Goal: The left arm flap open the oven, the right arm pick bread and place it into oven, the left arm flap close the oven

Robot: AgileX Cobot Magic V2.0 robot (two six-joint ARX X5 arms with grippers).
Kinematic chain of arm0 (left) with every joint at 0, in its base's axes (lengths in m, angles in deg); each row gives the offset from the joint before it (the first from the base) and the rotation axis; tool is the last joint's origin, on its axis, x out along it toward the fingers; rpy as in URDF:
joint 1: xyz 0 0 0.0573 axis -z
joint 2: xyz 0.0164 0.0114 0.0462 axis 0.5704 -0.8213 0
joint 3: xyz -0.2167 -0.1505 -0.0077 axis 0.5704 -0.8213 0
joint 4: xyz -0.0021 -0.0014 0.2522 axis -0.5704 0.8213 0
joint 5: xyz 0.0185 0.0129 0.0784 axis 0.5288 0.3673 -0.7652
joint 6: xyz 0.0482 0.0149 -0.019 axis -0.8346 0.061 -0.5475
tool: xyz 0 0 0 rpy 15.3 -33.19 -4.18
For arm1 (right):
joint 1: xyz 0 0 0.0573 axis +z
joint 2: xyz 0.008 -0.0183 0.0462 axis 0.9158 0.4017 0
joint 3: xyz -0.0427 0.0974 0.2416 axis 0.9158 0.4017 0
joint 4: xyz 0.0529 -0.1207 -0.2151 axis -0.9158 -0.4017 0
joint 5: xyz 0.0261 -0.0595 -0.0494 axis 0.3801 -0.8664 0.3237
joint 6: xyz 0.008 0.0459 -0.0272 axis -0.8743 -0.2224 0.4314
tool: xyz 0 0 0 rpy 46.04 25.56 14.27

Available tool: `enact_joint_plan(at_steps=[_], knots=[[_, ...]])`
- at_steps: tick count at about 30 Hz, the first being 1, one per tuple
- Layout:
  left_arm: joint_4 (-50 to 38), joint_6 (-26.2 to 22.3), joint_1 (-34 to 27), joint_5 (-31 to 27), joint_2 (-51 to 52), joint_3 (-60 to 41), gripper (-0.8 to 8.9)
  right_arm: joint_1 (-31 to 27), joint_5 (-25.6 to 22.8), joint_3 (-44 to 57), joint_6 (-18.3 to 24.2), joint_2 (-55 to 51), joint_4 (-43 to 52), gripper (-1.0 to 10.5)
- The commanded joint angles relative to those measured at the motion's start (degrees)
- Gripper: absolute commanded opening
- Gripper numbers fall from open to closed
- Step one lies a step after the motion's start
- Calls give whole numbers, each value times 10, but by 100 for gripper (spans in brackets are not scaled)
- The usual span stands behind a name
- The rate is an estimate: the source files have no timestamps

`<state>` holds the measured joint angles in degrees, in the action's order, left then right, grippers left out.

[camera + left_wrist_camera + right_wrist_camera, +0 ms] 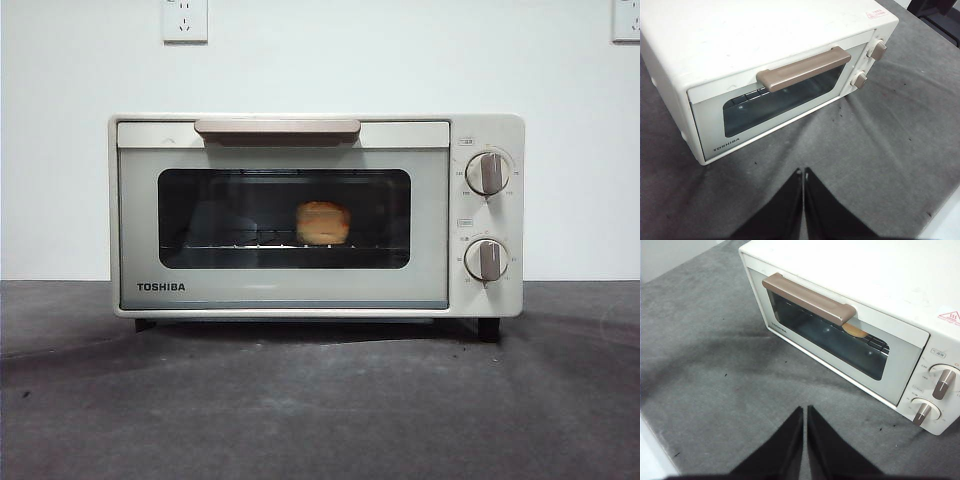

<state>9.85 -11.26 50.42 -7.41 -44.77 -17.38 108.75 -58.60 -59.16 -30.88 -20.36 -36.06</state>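
- Oven point(300, 215): cream-white, set on the grey table point(320, 410) near its back edge, close to the white wall point(60, 150); door shut, beige handle point(277, 128) along the top of the door, two knobs point(487, 173) stacked on the right side of the front.
- Bread point(323, 223): golden roll, resting on the wire rack point(230, 243) inside, seen through the dark window a little right of its middle; in the right wrist view only a sliver visible under the handle.
- Left gripper point(803, 172): jaws pressed together, empty, hanging above bare table in front of the oven, well apart from the door.
- Right gripper point(805, 410): jaws likewise together, holding nothing, above the table before the oven, touching nothing.
- Two sockets point(185, 20) up on the wall.
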Motion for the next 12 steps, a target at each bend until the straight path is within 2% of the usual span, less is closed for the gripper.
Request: enact_joint_plan(at_steps=[1,8,12], knots=[[-3,-9,2,1,-3,12,12,5,-2,-5,-6,4,6,8],[-3,-10,2,1,-1,12,12,5,-2,-5,-6,4,6,8],[-34,-57,-16,-17,29,7,12,5,-2,-5,-6,4,6,8]])
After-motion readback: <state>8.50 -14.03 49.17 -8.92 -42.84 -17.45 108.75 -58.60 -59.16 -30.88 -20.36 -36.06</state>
